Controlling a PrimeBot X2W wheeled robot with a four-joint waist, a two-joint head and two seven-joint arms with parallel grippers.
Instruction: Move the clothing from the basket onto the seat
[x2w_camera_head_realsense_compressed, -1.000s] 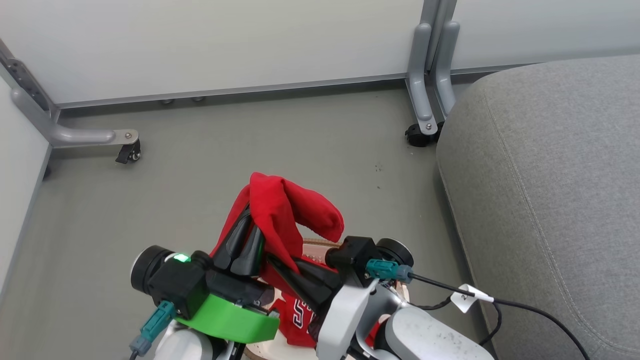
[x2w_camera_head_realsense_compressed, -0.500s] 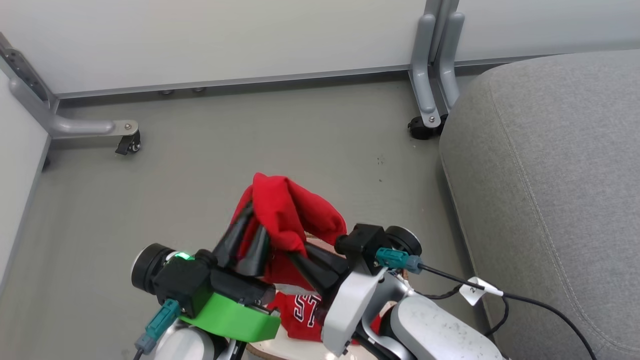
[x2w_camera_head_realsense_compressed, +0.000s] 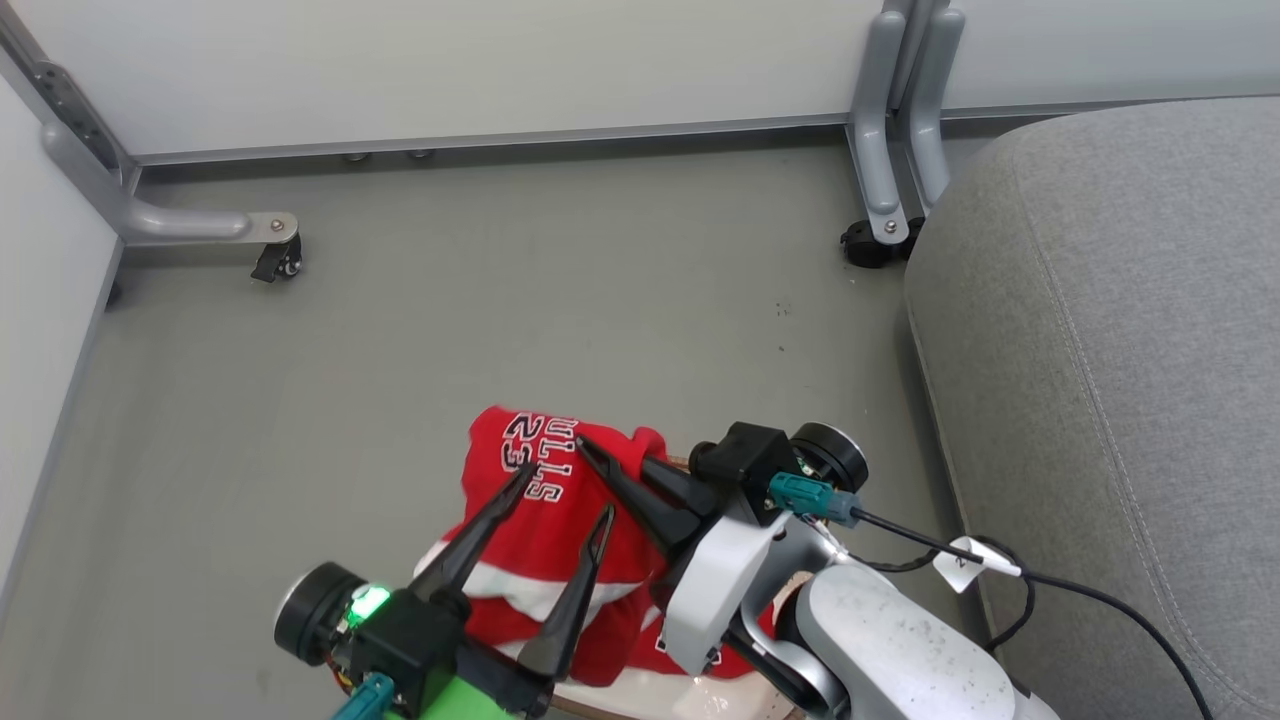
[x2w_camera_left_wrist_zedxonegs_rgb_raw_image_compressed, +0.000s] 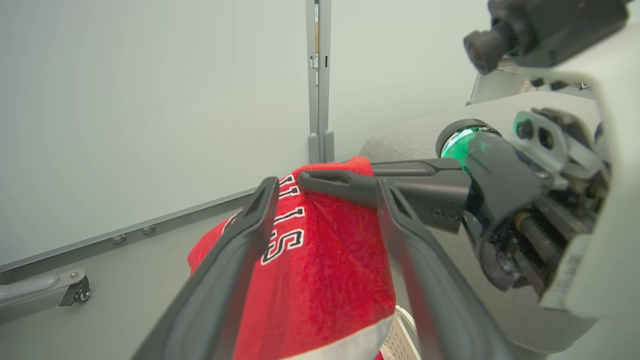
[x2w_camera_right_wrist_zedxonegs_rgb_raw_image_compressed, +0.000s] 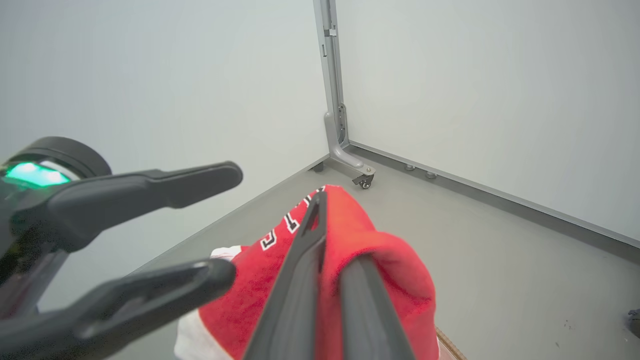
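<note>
Grey floor (x2w_camera_head_realsense_compressed: 400, 330) and white wall panels (x2w_camera_head_realsense_compressed: 450, 70) lie ahead of me, and the seat (x2w_camera_head_realsense_compressed: 1120, 350) is at the right side. My right gripper (x2w_camera_head_realsense_compressed: 585, 445) has its fingers pressed together on a fold of the red clothing (x2w_camera_head_realsense_compressed: 545, 535). The garment hangs from it, lettering on top, above the basket (x2w_camera_left_wrist_zedxonegs_rgb_raw_image_compressed: 402, 336), well apart from the seat. My left gripper (x2w_camera_head_realsense_compressed: 565, 490) is spread wide over the cloth; I cannot tell if it touches.

Two grippers: left gripper (x2w_camera_head_realsense_compressed: 566, 494), right gripper (x2w_camera_head_realsense_compressed: 590, 452). One red garment (x2w_camera_head_realsense_compressed: 560, 560) counted (whether more, cannot tell). One seat (x2w_camera_head_realsense_compressed: 1120, 350), right. At least three castors (x2w_camera_head_realsense_compressed: 275, 262), far.
</note>
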